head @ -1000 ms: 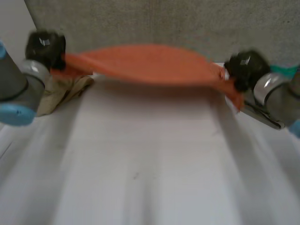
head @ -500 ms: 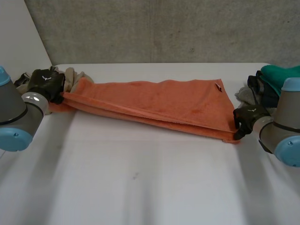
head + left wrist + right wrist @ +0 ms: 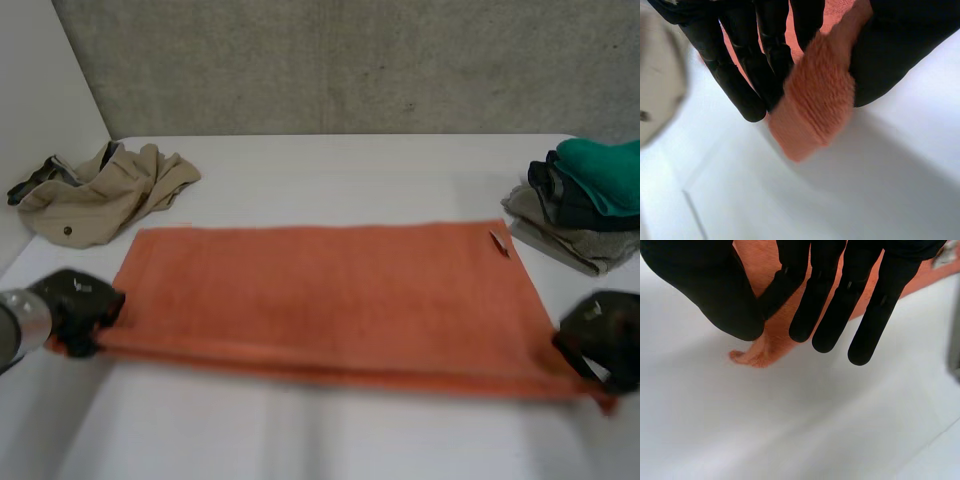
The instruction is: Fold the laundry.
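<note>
- towel (image 3: 320,290), orange and fuzzy, spread wide and nearly flat on white table (image 3: 330,165), long edges running from one hand to the other.
- left hand (image 3: 75,312) at towel's near left corner: pinched a rolled-up bit of that corner between thumb and straight fingers.
- right hand (image 3: 605,342) at towel's near right corner: pinched cloth between thumb and one bent finger, other fingers straight and apart, with tip of corner poking out past thumb.
- along towel's near edge, a band like a second layer or a crease; could not tell which.
- small tag (image 3: 498,243) by towel's far right corner.
- beige garment (image 3: 105,190), crumpled, beyond towel's far left corner and apart from it; folded stack (image 3: 585,205), green on top, beyond towel's far right corner, also apart.
- judged soft, limp and light: would sag between two holds and drape wherever released.
- judged grippy, not slippery, thanks to pile; nothing fragile, so a firm pinch seemed safe.
- best taken at corners, both layers inside the pinch if doubled, and pulled taut from corner to corner for a square meeting of edges on next fold.
</note>
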Available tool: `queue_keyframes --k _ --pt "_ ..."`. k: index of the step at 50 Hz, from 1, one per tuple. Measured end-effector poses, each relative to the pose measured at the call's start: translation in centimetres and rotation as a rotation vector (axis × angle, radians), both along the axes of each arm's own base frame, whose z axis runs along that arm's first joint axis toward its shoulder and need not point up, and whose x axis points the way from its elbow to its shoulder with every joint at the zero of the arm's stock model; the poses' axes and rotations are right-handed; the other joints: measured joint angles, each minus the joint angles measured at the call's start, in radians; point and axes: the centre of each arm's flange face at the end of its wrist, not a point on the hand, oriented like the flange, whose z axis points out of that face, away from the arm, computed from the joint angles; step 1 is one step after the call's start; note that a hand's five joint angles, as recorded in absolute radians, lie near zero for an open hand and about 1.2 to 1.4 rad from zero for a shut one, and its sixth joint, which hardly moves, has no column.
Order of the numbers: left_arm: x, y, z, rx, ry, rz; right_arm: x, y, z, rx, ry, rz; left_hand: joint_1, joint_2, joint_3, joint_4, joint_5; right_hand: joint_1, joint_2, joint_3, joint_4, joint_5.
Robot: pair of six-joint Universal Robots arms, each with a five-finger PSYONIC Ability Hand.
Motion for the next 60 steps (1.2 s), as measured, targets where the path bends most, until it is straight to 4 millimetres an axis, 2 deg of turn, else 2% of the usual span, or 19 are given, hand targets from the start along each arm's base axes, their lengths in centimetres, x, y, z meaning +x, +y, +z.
queue_keyframes --k 3,7,13,18,25,30,33,40,42,44,45,46,47,48,49,50,56,60 --pt "0.2 0.8 -0.4 0.055 -0.019 -0.053 -0.6 0.6 -0.1 -0.001 0.078 0.059 0.000 0.000 0.000 0.000 0.000 0.000 0.000 0.000 0.000 0.018" --pt "-0.2 0.5 -0.7 0.061 -0.017 -0.080 -0.3 -0.1 -0.5 -0.074 0.098 0.072 0.000 0.000 0.000 0.000 0.000 0.000 0.000 0.000 0.000 0.028" --pt "-1.2 -1.8 -0.6 0.010 0.018 -0.021 1.8 -2.8 -1.4 -0.271 0.046 0.097 0.000 0.000 0.000 0.000 0.000 0.000 0.000 0.000 0.000 0.035" --pt "-2.4 -3.8 0.1 -0.057 0.085 0.053 3.9 -6.5 -2.0 -0.476 -0.030 0.108 0.000 0.000 0.000 0.000 0.013 0.000 0.000 0.000 0.000 0.037" --pt "-4.5 -5.9 1.4 -0.167 0.167 0.078 5.7 -10.8 -2.5 -0.670 -0.121 0.083 0.000 0.000 0.000 0.000 0.017 0.000 0.000 0.000 0.000 0.037" --pt "-5.7 -7.6 2.0 -0.254 0.163 0.096 6.5 -12.6 -3.0 -0.729 -0.150 0.078 0.000 0.000 0.000 0.000 0.017 0.000 0.000 0.000 0.000 0.037" --pt "-6.0 -8.1 2.0 -0.278 0.153 0.107 6.8 -13.1 -3.2 -0.739 -0.154 0.079 0.000 0.000 0.000 0.000 0.017 0.000 0.000 0.000 0.000 0.037" --pt "-6.6 -10.1 1.5 -0.306 0.103 0.162 7.8 -14.8 -3.9 -0.779 -0.160 0.094 0.000 0.000 0.000 0.000 0.017 0.000 0.000 0.001 0.000 0.037" --pt "-6.9 -10.7 1.1 -0.299 0.091 0.173 8.2 -15.5 -4.3 -0.791 -0.161 0.100 0.000 0.000 0.000 0.000 0.017 -0.163 -0.190 -0.189 -0.188 -0.158" --pt "-7.3 -11.0 0.8 -0.289 0.089 0.173 8.6 -15.9 -4.7 -0.796 -0.158 0.099 -0.337 -0.341 -0.334 -0.339 -0.313 -0.512 -0.543 -0.527 -0.505 -0.488" --pt "-7.5 -11.1 0.7 -0.283 0.090 0.170 8.7 -16.1 -4.9 -0.798 -0.155 0.094 -0.588 -0.555 -0.525 -0.536 -0.506 -0.695 -0.726 -0.706 -0.699 -0.694" --pt "-7.7 -11.2 0.7 -0.280 0.093 0.166 8.8 -16.1 -4.9 -0.799 -0.153 0.090 -0.639 -0.577 -0.568 -0.580 -0.550 -0.809 -0.841 -0.823 -0.805 -0.796" --pt "-8.0 -11.3 0.6 -0.276 0.098 0.160 8.9 -16.3 -5.0 -0.803 -0.151 0.081 -0.874 -0.836 -0.808 -0.826 -0.788 -0.893 -0.924 -0.916 -0.916 -0.893" --pt "-8.1 -11.3 0.7 -0.276 0.101 0.158 8.9 -16.3 -4.9 -0.805 -0.150 0.075 -0.874 -0.836 -0.808 -0.826 -0.788 -0.913 -0.946 -0.942 -0.936 -0.910" --pt "-8.3 -11.4 0.8 -0.277 0.109 0.154 8.9 -16.4 -4.7 -0.809 -0.152 0.060 -0.944 -0.972 -0.959 -0.974 -0.927 -0.929 -0.974 -0.974 -0.971 -0.936" --pt "-8.4 -11.4 1.1 -0.279 0.116 0.154 8.9 -16.4 -4.5 -0.813 -0.157 0.048 -0.944 -0.989 -0.978 -0.992 -0.940 -0.929 -0.975 -0.980 -0.978 -0.936" --pt "-7.8 -11.7 3.3 -0.308 0.175 0.191 7.9 -15.8 -1.7 -0.816 -0.249 -0.055 -0.944 -0.995 -0.980 -0.996 -0.940 -0.929 -0.975 -0.980 -0.978 -0.936" --pt "-7.3 -11.2 4.9 -0.317 0.237 0.205 6.7 -13.9 0.1 -0.741 -0.336 -0.129 -0.944 -0.995 -0.980 -0.996 -0.940 -0.929 -0.975 -0.980 -0.978 -0.936"
